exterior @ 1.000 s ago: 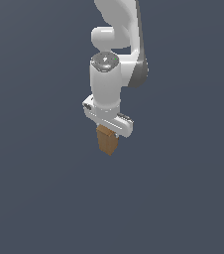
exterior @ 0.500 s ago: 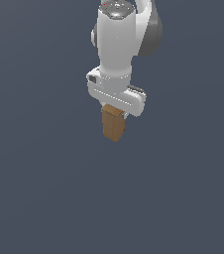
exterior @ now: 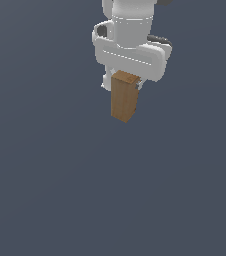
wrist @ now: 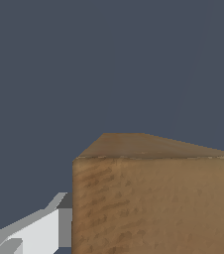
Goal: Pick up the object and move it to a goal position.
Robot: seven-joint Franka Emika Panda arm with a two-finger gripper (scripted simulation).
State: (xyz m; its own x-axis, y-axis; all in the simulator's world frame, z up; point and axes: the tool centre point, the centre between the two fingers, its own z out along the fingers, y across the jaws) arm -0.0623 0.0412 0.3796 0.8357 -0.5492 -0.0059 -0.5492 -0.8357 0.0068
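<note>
The arm has risen, upright, its tool (exterior: 123, 85) clamped on the block (exterior: 123, 98).

White arm (exterior: 130, 25) upright, wrist pointing down, fingers (wrist: 39, 230) closed on something beneath the hand

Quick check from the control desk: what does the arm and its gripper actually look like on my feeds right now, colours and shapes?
The arm is glossy white, built of rounded cylindrical segments, with dark grey showing at a joint on the exterior view's right. The gripper has a wide, boxy white body. In the wrist view one finger shows as a flat white-grey piece. No cables or markings are visible.
</note>
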